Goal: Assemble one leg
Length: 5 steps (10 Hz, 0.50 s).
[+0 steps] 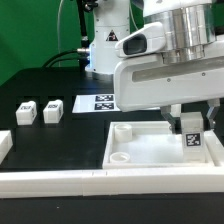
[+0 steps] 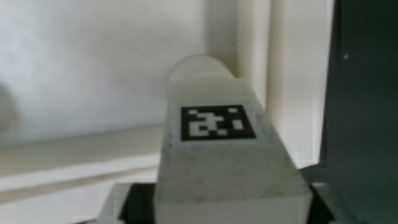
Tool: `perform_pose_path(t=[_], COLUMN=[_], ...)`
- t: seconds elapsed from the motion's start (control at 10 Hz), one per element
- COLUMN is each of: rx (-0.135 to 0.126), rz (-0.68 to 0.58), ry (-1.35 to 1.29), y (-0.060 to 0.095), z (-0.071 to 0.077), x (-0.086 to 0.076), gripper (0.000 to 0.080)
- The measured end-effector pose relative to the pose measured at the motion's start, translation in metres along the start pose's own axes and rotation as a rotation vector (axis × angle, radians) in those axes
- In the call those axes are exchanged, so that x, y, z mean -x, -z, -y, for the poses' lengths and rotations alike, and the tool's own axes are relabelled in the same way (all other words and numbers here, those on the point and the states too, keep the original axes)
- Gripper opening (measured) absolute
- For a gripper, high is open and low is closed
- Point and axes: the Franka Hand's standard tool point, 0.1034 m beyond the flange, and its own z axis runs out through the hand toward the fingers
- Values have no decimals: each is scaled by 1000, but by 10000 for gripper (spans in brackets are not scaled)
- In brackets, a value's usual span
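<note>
While the gripper (image 1: 190,120) hangs over the panel (image 1: 135,150), its fingers are closed on a leg (image 1: 192,143), held upright, long axis in line with the fingers, tip below them near the panel's corner; two legs (image 1: 39,110) lie well apart.

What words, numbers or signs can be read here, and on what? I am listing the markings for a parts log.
No readable words or numbers.
Held leg: one black-and-white square tag, a pattern, not text.
Two loose legs: a tag each, too small to make out.
Marker board: tags, partly hidden by the arm.
Arm: a small triangular sign, too blurred to read.
</note>
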Motion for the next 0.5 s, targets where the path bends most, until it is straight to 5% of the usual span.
perform_pose_path(t=[0.5], rx=[7], rz=[-12], ry=[-574], y=[-1], z=[2], x=[5], gripper=[297])
